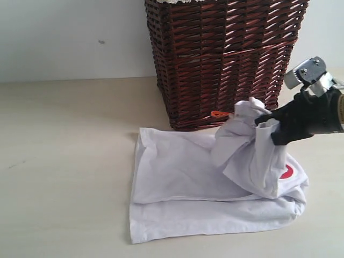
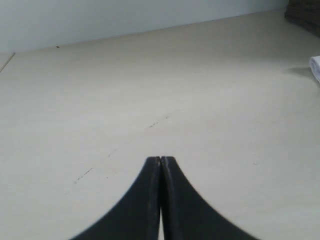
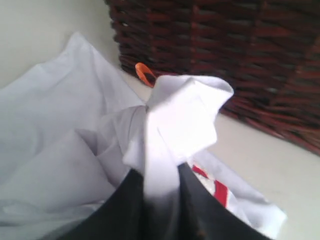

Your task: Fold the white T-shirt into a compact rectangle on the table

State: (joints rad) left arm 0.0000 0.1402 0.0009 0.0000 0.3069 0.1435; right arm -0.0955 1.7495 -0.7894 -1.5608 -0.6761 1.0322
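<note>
1. A thin white cotton T-shirt (image 1: 183, 177) lies partly folded on a broad pale beige table (image 1: 64, 161), in the right half of the exterior view. Its near edge is doubled into a long flat band.
2. The right part of the shirt is lifted off the table in a bunched peak. Loose cloth hangs from the peak down onto the flat part.
3. A patch of red lettering (image 1: 287, 172) shows on the cloth below the peak, near the shirt's right edge.
4. A small orange neck tag (image 1: 219, 114) sits at the shirt's far edge, just in front of the foot of the basket.
5. The black right tool (image 1: 266, 122) reaches in from the right and is clamped on the raised bunch. In the right wrist view its two dark fingers (image 3: 125, 200) press on either side of a folded wad of white cloth, which sticks out beyond the fingertips.
6. A tall dark brown wicker basket (image 1: 220, 59) stands on the table just behind the shirt. Whether the cloth touches it cannot be told.
7. In the left wrist view, the left tool (image 2: 160, 165) has its two dark fingers pressed together tip to tip over bare table. A sliver of white cloth shows at the picture's edge, well apart from it.
8. A plain pale wall (image 1: 70, 37) rises behind the table.
</note>
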